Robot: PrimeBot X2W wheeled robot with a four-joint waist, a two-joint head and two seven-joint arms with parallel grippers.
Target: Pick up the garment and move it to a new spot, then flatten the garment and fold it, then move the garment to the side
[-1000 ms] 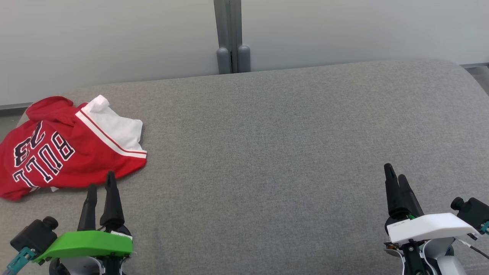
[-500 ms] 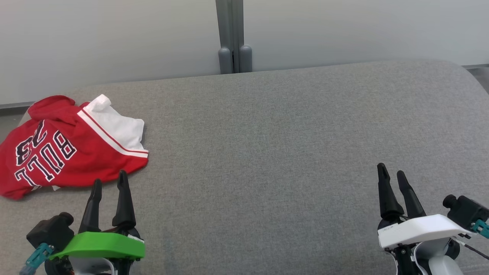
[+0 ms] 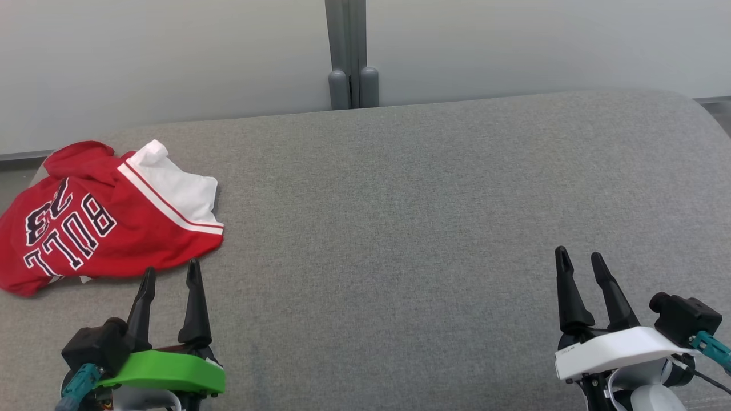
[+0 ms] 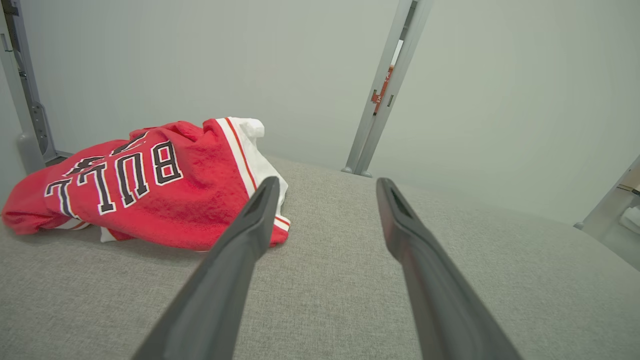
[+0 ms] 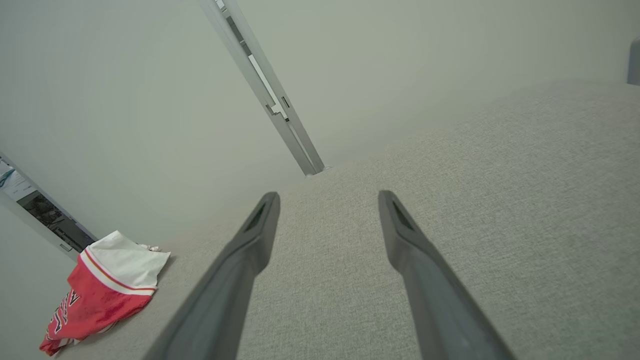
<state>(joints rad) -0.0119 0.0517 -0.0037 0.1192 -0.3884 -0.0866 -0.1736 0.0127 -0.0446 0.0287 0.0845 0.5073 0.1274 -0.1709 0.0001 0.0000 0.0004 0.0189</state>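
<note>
The garment [image 3: 97, 220] is a crumpled red top with white panels and dark lettering, lying at the far left of the grey padded table [image 3: 400, 217]. It also shows in the left wrist view [image 4: 150, 185] and, small, in the right wrist view [image 5: 102, 295]. My left gripper [image 3: 171, 273] stands open at the lower left, its fingertips just short of the garment's near hem and apart from it. At the lower right my right gripper [image 3: 578, 258] is open over bare table, nothing between its fingers.
A pale wall runs behind the table, with a grey metal post [image 3: 348, 54] at its middle. The table's left edge lies close beside the garment. Its far right corner is rounded.
Both arms have shifted: the left gripper moved right and turned, the right gripper moved slightly left and turned too. The garment has not moved.
</note>
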